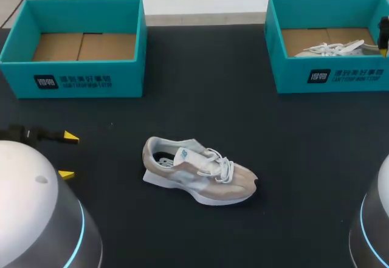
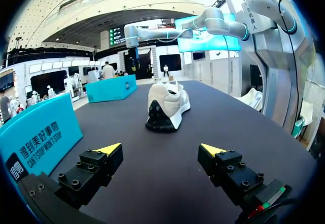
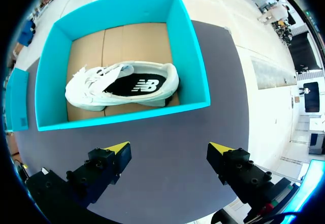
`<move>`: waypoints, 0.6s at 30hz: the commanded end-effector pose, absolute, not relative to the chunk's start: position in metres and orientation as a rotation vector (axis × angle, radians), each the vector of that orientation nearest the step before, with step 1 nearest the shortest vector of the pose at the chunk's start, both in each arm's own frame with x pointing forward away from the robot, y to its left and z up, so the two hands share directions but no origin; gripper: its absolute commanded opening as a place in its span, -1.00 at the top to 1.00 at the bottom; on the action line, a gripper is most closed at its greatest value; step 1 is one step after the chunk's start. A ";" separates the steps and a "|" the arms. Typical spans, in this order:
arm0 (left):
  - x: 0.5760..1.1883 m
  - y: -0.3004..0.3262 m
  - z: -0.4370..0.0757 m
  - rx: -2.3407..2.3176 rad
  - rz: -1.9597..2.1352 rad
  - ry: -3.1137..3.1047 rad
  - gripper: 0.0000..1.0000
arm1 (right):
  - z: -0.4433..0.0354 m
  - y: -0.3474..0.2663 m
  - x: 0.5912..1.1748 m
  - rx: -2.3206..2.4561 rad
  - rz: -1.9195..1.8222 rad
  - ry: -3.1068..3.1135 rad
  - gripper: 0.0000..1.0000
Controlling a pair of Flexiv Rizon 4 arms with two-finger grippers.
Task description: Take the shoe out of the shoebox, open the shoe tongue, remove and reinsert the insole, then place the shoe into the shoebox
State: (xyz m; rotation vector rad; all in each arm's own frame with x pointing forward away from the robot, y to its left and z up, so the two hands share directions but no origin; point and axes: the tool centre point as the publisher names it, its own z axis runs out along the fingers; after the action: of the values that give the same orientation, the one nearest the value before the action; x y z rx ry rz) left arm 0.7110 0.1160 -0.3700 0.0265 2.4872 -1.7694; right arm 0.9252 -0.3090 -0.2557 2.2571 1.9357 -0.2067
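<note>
I am watching the beige and white running shoe with white laces (image 1: pixel 197 174). It is sitting upright on its sole at the centre of the frame, on the black bench (image 1: pixel 200 85), with its toe pointing toward the lower right and touching neither box. The left jaws are standing open and empty at the left edge, well apart from the shoe's heel, which is facing them. The right jaws are hanging open and empty above the teal cardboard shoebox at the upper right (image 1: pixel 340 73), where a white lace-up shoe with a dark insole (image 1: pixel 331 48) is lying. The matching teal shoebox at the upper left (image 1: pixel 73 79) is showing only its brown cardboard floor.

I am judging that the beige shoe's tongue and insole work is not yet done. Three things are worrying me. One jaw pressing on the heel could slide or tip the light shoe instead of gripping it. The loose laces could snag on a jaw. And the right jaws, sitting over the other shoe, could take the wrong one.
</note>
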 end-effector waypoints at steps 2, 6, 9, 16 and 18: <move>0.710 0.115 -0.370 0.023 -1.766 2.486 -1.00 | -0.256 -0.309 0.924 2.257 -0.203 1.935 -1.00; 0.710 0.115 -0.370 0.023 -1.766 2.486 -1.00 | -0.256 -0.309 0.924 2.257 -0.203 1.935 -1.00; 0.710 0.115 -0.370 0.023 -1.766 2.486 -1.00 | -0.256 -0.309 0.924 2.257 -0.203 1.935 -1.00; 0.710 0.115 -0.370 0.023 -1.766 2.486 -1.00 | -0.256 -0.309 0.924 2.257 -0.203 1.935 -1.00; 0.713 0.114 -0.369 0.052 -1.785 2.514 -1.00 | -0.256 -0.309 0.924 2.257 -0.203 1.935 -1.00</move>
State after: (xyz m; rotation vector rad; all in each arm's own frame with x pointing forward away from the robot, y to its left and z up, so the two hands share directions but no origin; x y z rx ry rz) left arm 0.7087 0.1144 -0.3693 0.0245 2.4925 -1.7813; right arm 0.9252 -0.3091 -0.2557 2.2572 1.9356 -0.2067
